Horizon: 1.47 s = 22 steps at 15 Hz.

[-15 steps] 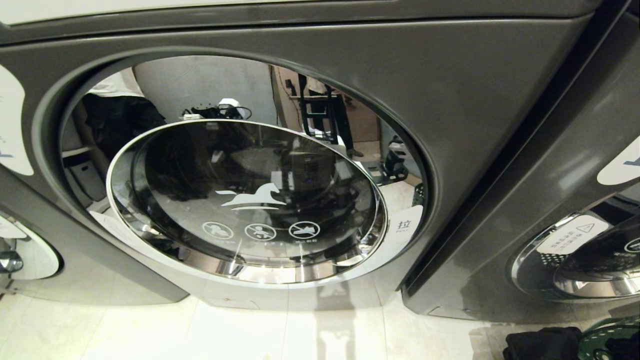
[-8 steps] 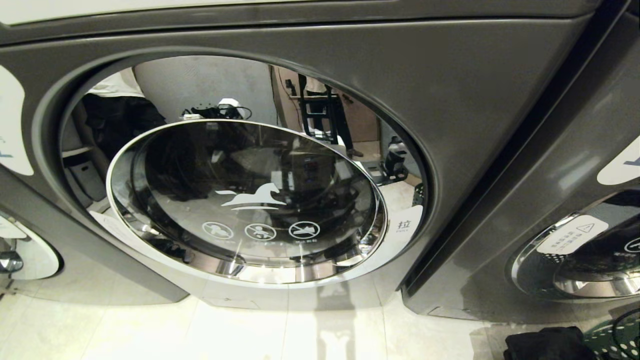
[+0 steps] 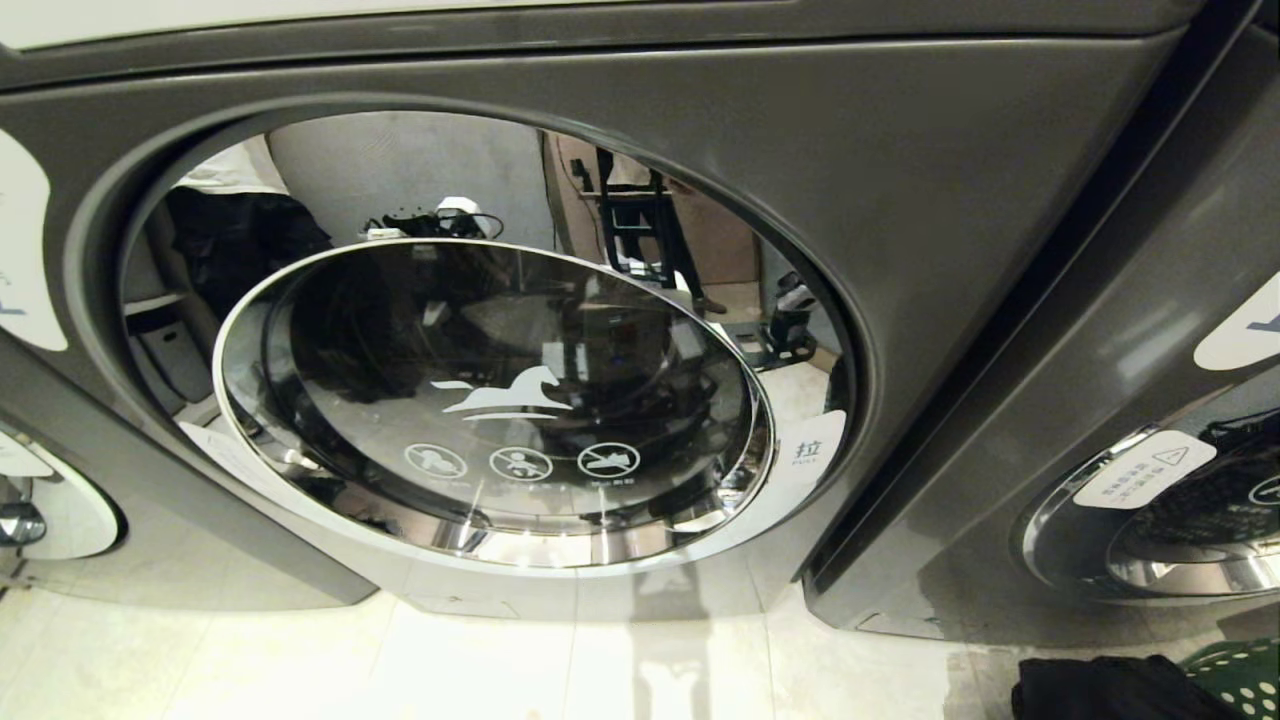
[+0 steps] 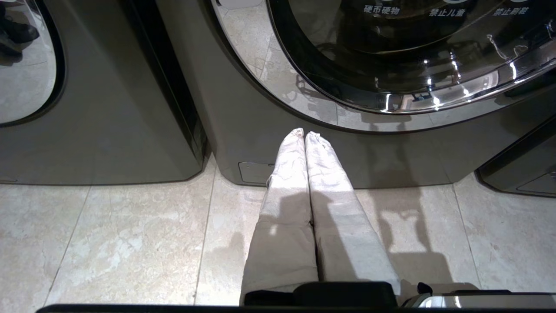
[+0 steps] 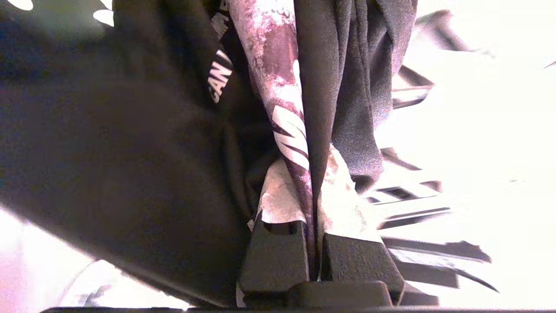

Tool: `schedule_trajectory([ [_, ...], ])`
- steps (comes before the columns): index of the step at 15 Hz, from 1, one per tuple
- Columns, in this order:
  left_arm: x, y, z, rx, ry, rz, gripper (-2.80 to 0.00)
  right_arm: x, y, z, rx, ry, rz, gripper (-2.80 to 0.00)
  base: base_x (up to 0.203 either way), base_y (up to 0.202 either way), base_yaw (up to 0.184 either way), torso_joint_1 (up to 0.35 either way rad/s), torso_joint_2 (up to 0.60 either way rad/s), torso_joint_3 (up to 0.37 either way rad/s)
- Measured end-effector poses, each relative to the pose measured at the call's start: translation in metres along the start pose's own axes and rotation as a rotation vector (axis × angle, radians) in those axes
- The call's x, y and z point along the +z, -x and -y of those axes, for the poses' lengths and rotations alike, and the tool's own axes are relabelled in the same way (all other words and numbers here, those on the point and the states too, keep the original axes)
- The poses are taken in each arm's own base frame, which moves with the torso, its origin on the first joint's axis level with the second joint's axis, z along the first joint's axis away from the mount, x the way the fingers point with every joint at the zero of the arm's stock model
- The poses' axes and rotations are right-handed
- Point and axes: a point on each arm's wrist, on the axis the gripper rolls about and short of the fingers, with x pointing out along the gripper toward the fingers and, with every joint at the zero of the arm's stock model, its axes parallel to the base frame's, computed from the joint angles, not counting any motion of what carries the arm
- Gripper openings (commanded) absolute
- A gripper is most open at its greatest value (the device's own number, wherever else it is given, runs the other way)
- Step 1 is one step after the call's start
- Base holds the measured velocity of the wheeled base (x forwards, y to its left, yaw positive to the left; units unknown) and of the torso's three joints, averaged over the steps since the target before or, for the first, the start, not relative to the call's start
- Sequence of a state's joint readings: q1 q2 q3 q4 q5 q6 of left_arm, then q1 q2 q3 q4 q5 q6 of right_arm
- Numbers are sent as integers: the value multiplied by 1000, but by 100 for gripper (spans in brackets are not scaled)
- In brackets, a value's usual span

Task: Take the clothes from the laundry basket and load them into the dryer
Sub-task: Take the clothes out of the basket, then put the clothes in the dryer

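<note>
- We face the grey dryer (image 3: 950, 200), which fills most of the head view, its round glass door (image 3: 490, 400) shut and mirroring the room behind us.
- We see 2 more machines flanking it: 1 to our right (image 3: 1120, 400) with its own chrome-ringed door, and 1 to our left (image 3: 40, 520) showing only at the view's edge.
- The pale tiled floor (image 3: 500, 660) runs under all of them.
- A heap of black clothes (image 3: 1100, 690) lies at the bottom right corner of the head view, just beside the green dotted laundry basket (image 3: 1245, 670); whether the heap rests inside the basket or against it, we cannot tell.
- Our right gripper (image 5: 310, 182) is outside the head view; its wrist view shows it clenched on a dark garment (image 5: 339, 65) with a white-and-maroon print, the cloth pinched between the fabric-wrapped fingers (image 5: 282, 195) and hanging away from them.
- Our left gripper (image 4: 304, 134) hangs low over the floor in front of the dryer's base, its 2 white-wrapped fingers pressed together with nothing between them.
</note>
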<state>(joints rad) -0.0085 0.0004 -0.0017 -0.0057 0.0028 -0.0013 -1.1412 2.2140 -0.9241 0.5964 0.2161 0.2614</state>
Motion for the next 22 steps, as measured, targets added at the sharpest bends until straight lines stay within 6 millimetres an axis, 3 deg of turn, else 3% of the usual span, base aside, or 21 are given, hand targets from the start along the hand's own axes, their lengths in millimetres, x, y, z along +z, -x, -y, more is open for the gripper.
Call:
schedule_trajectory([
  [2, 0, 0, 0, 0, 0, 0, -280, -27, 25, 20, -9, 83, 77, -280, 0, 0, 0, 0, 0, 0],
  [5, 0, 0, 0, 0, 0, 0, -280, -71, 63, 34, -18, 262, 253, -280, 0, 0, 0, 0, 0, 0],
  [11, 0, 0, 0, 0, 0, 0, -280, -165, 116, 28, 22, 702, 730, -280, 0, 0, 0, 0, 0, 0],
  [14, 0, 0, 0, 0, 0, 0, -280, -193, 128, 4, 84, 888, 932, -280, 0, 0, 0, 0, 0, 0],
  [19, 0, 0, 0, 0, 0, 0, -280, -241, 132, -37, 254, 1050, 1081, -280, 0, 0, 0, 0, 0, 0],
  [22, 0, 0, 0, 0, 0, 0, -280, -273, 115, -34, 313, 1171, 1088, -280, 0, 0, 0, 0, 0, 0],
])
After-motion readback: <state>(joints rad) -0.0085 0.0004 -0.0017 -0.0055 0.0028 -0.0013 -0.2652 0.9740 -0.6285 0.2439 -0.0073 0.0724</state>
